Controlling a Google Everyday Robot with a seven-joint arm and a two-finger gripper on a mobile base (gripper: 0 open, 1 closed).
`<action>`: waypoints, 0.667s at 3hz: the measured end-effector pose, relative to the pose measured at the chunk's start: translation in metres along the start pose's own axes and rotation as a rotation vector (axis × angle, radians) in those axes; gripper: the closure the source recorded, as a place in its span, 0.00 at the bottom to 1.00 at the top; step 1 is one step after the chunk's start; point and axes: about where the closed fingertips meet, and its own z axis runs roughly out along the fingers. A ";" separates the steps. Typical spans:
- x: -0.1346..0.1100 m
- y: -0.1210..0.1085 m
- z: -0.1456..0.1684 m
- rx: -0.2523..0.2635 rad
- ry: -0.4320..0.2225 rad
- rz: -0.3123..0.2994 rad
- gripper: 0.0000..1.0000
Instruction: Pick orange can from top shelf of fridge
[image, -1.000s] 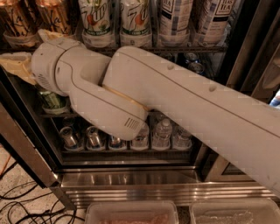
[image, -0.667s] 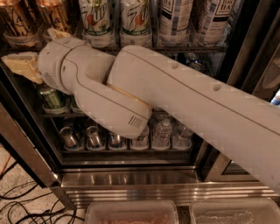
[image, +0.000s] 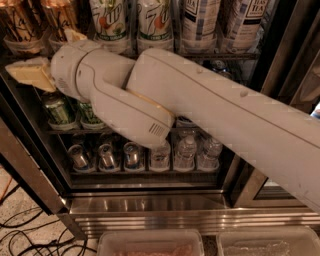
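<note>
Currently arm (image: 225, 115) stretched leftward into fridge (image: 150, 205); claw (image: 39, 54) spread at top shelf (image: 230, 54) edge, near orange can (image: 57, 15).

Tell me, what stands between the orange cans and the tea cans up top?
Two 7up cans, in the camera view. The gripper sits at the left, just below the orange cans.

1. Office pantry or shop: a stainless display fridge (image: 150, 204) holds racked cans (image: 107, 22) and water bottles (image: 186, 150).
2. Loose cables (image: 30, 236) cross the floor (image: 12, 197).
3. The gripper (image: 31, 72) sits at the fridge's upper left.
</note>
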 end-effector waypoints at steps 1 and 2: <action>0.000 -0.006 0.011 -0.003 0.000 -0.018 0.21; -0.001 -0.007 0.015 -0.007 -0.003 -0.022 0.25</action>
